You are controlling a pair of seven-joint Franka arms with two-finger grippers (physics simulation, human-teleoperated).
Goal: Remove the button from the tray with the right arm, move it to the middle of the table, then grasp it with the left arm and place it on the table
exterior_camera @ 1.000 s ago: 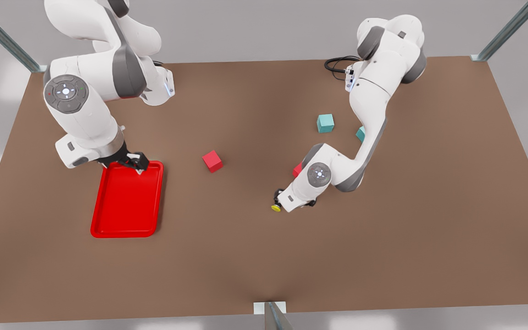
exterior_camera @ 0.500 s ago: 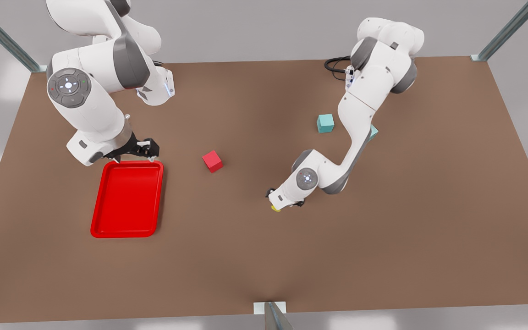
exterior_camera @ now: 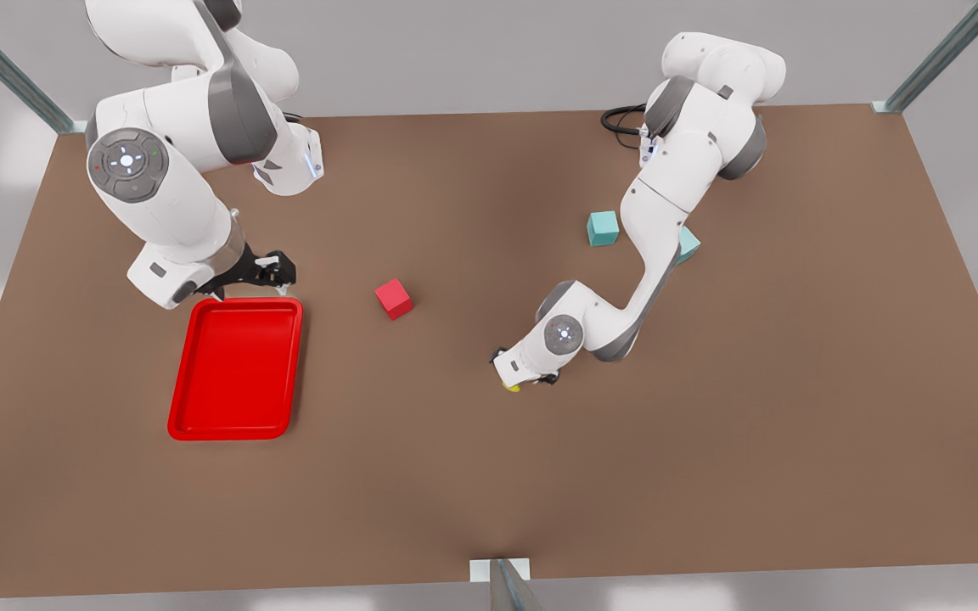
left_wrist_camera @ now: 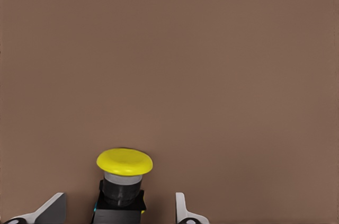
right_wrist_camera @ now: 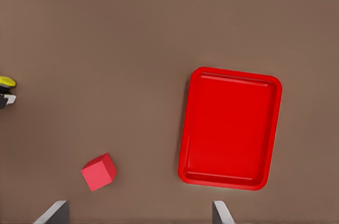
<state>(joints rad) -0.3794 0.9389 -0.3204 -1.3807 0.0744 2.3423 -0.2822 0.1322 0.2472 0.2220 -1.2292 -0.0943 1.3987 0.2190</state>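
Left arm (exterior_camera: 654, 212) reaching from the far edge of the table (exterior_camera: 795, 407), elbow bent low, wrist folded down toward the table's middle. Left gripper (exterior_camera: 516, 380) low over the tabletop, straddling the button (exterior_camera: 511, 388); in the left wrist view, fingertips (left_wrist_camera: 53, 209) spread wide on either side of the button (left_wrist_camera: 123, 181), a clear gap on each side, nothing clamped. Button on its side, yellow cap toward the table's near edge, grey-black body behind; contact with the table not discernible.

Right arm (exterior_camera: 171, 170) on the front view's left, forearm angled down, right gripper (exterior_camera: 261, 273) hanging just past the far short rim of the red tray (exterior_camera: 234, 424), above the table. In the right wrist view, fingertips (right_wrist_camera: 55, 212) spread apart, holding nothing. Same view: tray (right_wrist_camera: 230, 179), a red cube (right_wrist_camera: 99, 171) beside it and apart from it, and the button's yellow cap (right_wrist_camera: 6, 82) at the frame edge.

Red cube (exterior_camera: 393, 299) on the table between tray and button, well apart from both. Teal cube (exterior_camera: 602, 228) farther back, just beside the left arm's forearm; a second teal cube (exterior_camera: 690, 244) partly hidden behind that forearm.
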